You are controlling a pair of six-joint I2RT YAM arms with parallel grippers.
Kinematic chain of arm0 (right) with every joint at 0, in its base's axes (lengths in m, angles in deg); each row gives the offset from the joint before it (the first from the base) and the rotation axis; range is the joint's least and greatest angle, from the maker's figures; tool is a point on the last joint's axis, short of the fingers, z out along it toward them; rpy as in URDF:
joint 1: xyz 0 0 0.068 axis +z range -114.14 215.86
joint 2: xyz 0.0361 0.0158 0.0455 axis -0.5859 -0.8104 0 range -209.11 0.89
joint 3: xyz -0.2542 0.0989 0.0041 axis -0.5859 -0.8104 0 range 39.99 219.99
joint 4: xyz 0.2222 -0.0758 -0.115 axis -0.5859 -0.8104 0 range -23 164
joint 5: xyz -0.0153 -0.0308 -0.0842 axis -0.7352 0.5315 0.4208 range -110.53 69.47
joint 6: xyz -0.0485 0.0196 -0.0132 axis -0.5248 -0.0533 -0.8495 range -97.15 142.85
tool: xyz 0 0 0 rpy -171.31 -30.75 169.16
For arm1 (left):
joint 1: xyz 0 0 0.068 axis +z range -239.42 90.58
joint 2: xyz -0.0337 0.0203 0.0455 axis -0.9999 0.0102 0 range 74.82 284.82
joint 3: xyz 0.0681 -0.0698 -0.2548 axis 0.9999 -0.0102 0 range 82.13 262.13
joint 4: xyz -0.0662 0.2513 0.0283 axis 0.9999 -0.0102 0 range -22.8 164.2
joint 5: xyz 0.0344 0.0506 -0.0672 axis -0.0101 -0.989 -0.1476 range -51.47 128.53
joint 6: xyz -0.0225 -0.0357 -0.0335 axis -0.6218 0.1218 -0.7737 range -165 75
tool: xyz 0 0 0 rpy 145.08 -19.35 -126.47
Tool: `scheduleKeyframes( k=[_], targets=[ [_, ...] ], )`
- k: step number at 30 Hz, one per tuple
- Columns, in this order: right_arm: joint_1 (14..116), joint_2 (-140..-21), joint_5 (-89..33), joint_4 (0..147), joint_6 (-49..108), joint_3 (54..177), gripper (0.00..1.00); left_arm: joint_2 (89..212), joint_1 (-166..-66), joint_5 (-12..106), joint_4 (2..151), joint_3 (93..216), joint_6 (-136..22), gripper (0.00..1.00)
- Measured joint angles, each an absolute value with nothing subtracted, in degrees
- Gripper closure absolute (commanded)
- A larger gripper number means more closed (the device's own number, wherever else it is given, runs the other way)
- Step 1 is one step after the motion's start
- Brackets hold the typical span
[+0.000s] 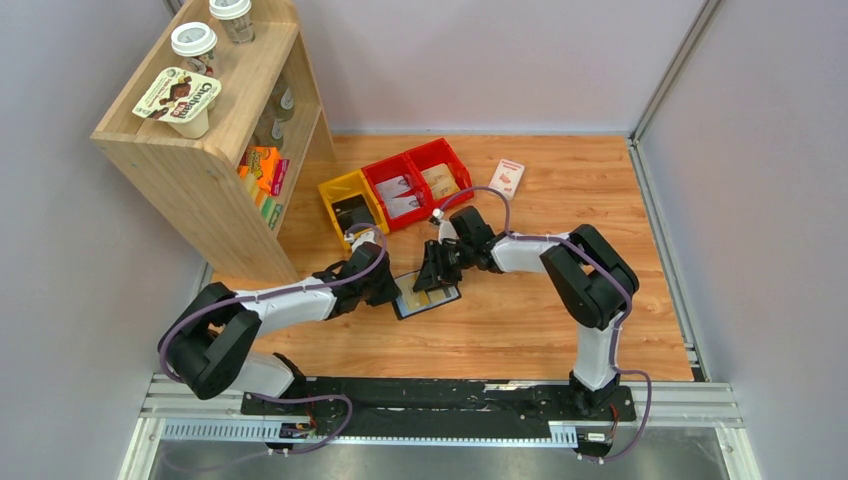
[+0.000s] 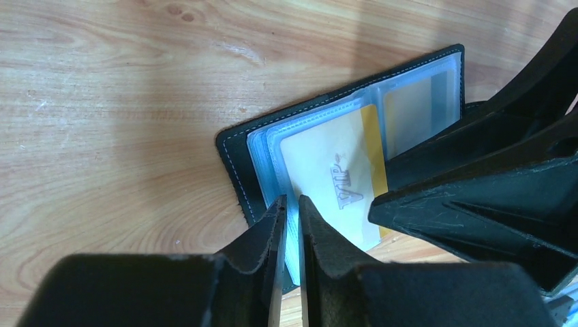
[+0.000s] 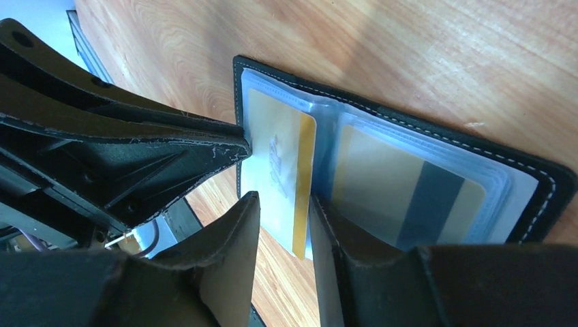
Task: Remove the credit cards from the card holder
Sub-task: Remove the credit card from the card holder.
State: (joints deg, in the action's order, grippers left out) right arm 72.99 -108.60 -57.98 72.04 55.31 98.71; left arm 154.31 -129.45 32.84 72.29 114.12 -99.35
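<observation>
The black card holder (image 1: 410, 308) lies open on the wooden table, its bluish clear sleeves (image 2: 272, 146) facing up. A pale credit card (image 2: 327, 170) with a gold stripe and "VIP" lettering sticks partly out of a sleeve toward the holder's middle fold. My left gripper (image 2: 292, 204) is pinched on the edge of the sleeve stack. My right gripper (image 3: 284, 204) stands open astride the gold-striped edge of that card (image 3: 279, 170), with a gap on its left side. A second tan card (image 3: 388, 184) with a dark stripe sits in the other page.
Red bins (image 1: 415, 180) and a yellow bin (image 1: 350, 200) stand behind the holder. A white-and-red small box (image 1: 507, 176) lies at the back right. A wooden shelf (image 1: 210, 150) with cups rises at the left. Both arms meet over the holder.
</observation>
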Motion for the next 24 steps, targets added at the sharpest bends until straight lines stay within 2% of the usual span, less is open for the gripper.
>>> scheduleKeyframes(
  k=[7,12,24],
  targets=[
    [71.17,-108.76,-62.22,77.97,56.93,95.81,0.82,154.72,-129.27,33.21,73.14,113.95,-100.51,0.84],
    [69.75,-109.04,-65.04,82.4,58.99,93.84,1.0,155.18,-129.14,33.63,73.84,113.95,-101.07,0.85],
    [66.65,-109.37,-65.67,82.95,59.49,93.16,1.0,155.53,-129.08,33.76,74.32,113.95,-101.58,0.87]
  ],
)
